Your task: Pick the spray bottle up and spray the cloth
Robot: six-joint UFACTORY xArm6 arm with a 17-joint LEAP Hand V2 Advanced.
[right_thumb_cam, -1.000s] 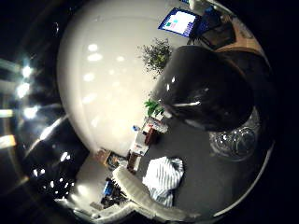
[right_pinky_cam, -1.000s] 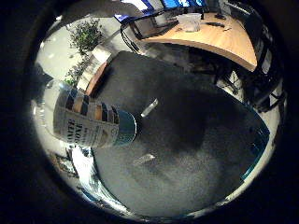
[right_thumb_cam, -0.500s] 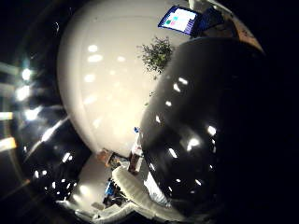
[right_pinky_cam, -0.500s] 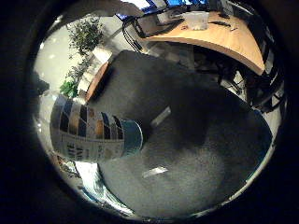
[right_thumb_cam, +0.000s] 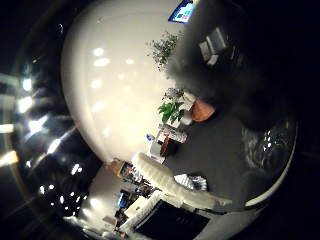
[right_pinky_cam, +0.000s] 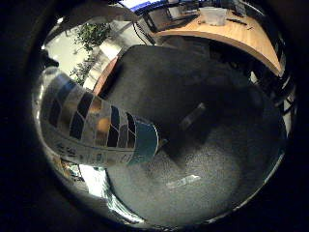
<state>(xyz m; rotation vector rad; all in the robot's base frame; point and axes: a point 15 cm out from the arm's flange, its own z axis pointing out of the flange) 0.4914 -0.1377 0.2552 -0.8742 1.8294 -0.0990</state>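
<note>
The spray bottle [right_pinky_cam: 96, 130], with a label of coloured tiles and a teal band, fills a large part of the little finger side view, close to my palm. Its base meets the dark grey table [right_pinky_cam: 227, 154]. In the thumb side view a dark blurred shape [right_thumb_cam: 235, 75] looms near the palm, with a clear rounded part [right_thumb_cam: 267, 147] beside it. The striped white and blue cloth [right_thumb_cam: 194, 182] lies on the table, partly hidden behind a white part of my hand [right_thumb_cam: 167, 180]. Whether the hand holds the bottle is not visible.
Two pale tape strips [right_pinky_cam: 183, 181] [right_pinky_cam: 193, 116] lie on the table. Beyond its far edge stands a wooden desk [right_pinky_cam: 231, 34] carrying a clear container [right_pinky_cam: 212, 14]. Potted plants [right_thumb_cam: 170, 110], small items and a screen [right_thumb_cam: 182, 11] stand by the white wall.
The bottle has grown larger in the little finger side view. In the thumb side view the dark shape that covered the table half a second ago has drawn back, and the cloth shows again.
</note>
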